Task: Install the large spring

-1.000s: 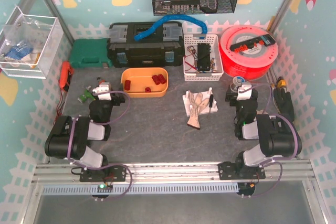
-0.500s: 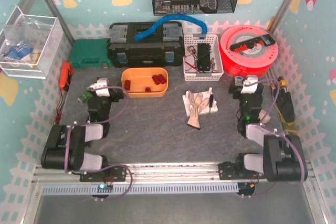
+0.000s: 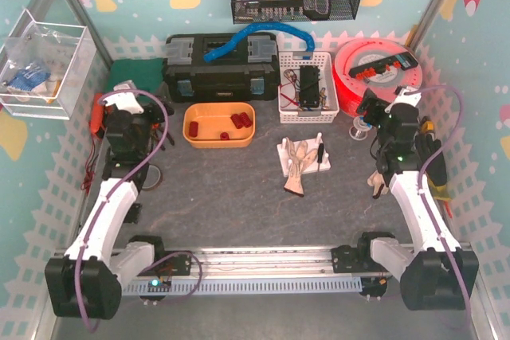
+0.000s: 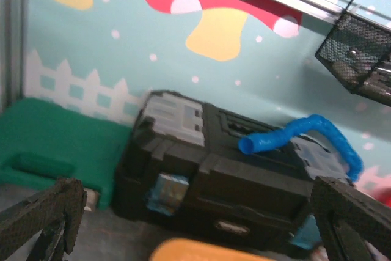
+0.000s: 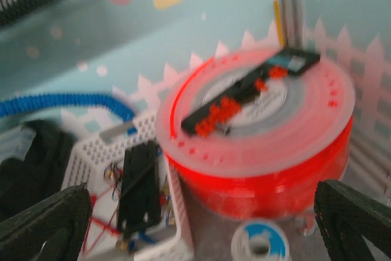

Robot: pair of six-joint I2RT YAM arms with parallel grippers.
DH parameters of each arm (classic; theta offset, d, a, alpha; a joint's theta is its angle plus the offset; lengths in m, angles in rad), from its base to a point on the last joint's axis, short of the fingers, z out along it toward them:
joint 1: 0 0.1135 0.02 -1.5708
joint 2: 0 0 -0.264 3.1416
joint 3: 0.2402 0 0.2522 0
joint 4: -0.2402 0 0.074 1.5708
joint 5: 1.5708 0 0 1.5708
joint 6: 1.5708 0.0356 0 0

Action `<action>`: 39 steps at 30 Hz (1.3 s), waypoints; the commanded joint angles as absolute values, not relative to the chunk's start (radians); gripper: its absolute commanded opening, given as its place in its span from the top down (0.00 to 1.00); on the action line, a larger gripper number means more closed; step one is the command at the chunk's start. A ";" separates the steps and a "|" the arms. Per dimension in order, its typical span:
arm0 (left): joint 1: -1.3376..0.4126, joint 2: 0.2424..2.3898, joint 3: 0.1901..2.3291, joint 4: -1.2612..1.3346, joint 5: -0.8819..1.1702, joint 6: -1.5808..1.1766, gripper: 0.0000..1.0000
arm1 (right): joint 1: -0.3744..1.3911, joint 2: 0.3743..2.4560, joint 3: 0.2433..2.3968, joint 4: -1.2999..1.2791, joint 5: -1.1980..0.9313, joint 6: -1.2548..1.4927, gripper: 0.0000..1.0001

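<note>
While both arms reach toward the far edge, neither holds anything.
Left gripper (image 4: 201, 209) wide, facing black toolbox (image 4: 232, 175); right gripper (image 5: 201, 215) wide, facing red spool (image 5: 256, 145), far-right corner; large spring indistinguishable among white parts (image 3: 301, 158), table centre.

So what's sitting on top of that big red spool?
A black bar with red parts lies slantwise across the red spool. It covers the middle of the spool's top, but the hub there can still be seen around it.
</note>
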State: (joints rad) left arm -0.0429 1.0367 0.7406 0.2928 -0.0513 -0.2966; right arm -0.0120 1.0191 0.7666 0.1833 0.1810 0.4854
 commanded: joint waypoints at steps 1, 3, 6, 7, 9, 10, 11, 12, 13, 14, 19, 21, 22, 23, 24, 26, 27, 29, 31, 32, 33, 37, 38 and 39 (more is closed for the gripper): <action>-0.045 0.974 0.744 0.029 0.098 -0.526 0.01 | -0.015 1.030 0.784 -0.096 0.029 0.593 0.02; -0.043 0.951 0.710 0.030 0.258 -0.544 0.01 | -0.015 1.051 0.777 -0.102 -0.093 0.586 0.06; -0.043 0.947 0.674 0.031 0.456 -0.546 0.01 | -0.005 1.088 0.756 -0.161 -0.197 0.592 0.13; -0.043 0.952 0.659 0.028 0.499 -0.552 0.01 | 0.000 1.099 0.749 -0.191 -0.209 0.591 0.14; -0.039 0.966 0.643 0.007 0.572 -0.552 0.01 | 0.015 1.112 0.727 -0.239 -0.217 0.584 0.18; -0.036 0.976 0.638 -0.010 0.587 -0.550 0.01 | 0.027 1.113 0.713 -0.255 -0.213 0.583 0.20; -0.034 0.983 0.634 -0.027 0.595 -0.541 0.01 | 0.041 1.110 0.691 -0.265 -0.208 0.581 0.21; -0.033 0.989 0.626 -0.044 0.595 -0.537 0.01 | 0.058 1.108 0.672 -0.270 -0.205 0.582 0.23; -0.028 0.992 0.617 -0.049 0.602 -0.538 0.01 | 0.077 1.105 0.657 -0.272 -0.200 0.587 0.25; -0.021 0.997 0.608 -0.049 0.636 -0.541 0.01 | 0.098 1.106 0.641 -0.273 -0.195 0.593 0.28; -0.005 1.040 0.616 -0.084 0.738 -0.540 0.01 | 0.233 1.120 0.589 -0.262 -0.132 0.644 0.39; -0.003 1.044 0.622 -0.106 0.754 -0.506 0.01 | 0.266 1.125 0.565 -0.241 -0.115 0.668 0.44; -0.003 1.045 0.625 -0.122 0.756 -0.490 0.01 | 0.276 1.128 0.553 -0.226 -0.109 0.675 0.47; -0.003 1.044 0.626 -0.135 0.756 -0.479 0.01 | 0.285 1.130 0.543 -0.208 -0.105 0.680 0.50; -0.003 1.042 0.624 -0.142 0.758 -0.474 0.01 | 0.292 1.135 0.534 -0.194 -0.098 0.685 0.54; -0.003 1.036 0.619 -0.146 0.777 -0.471 0.01 | 0.308 1.156 0.528 -0.181 -0.073 0.697 0.59; -0.003 1.037 0.618 -0.146 0.798 -0.466 0.01 | 0.314 1.168 0.528 -0.178 -0.064 0.701 0.61; -0.003 1.033 0.618 -0.147 0.843 -0.458 0.01 | 0.322 1.194 0.528 -0.174 -0.054 0.708 0.62; -0.003 1.029 0.618 -0.151 0.874 -0.451 0.01 | 0.332 1.211 0.524 -0.163 -0.048 0.713 0.63; -0.003 1.025 0.616 -0.153 0.876 -0.448 0.01 | 0.337 1.216 0.521 -0.155 -0.042 0.717 0.64; -0.003 1.022 0.613 -0.153 0.872 -0.447 0.01 | 0.341 1.221 0.514 -0.146 -0.036 0.723 0.64; -0.003 1.021 0.610 -0.155 0.847 -0.451 0.01 | 0.351 1.250 0.495 -0.116 -0.025 0.755 0.65; -0.003 1.022 0.613 -0.155 0.851 -0.449 0.01 | 0.352 1.257 0.488 -0.101 -0.028 0.759 0.65; -0.003 1.025 0.615 -0.155 0.854 -0.448 0.01 | 0.354 1.262 0.482 -0.091 -0.031 0.763 0.65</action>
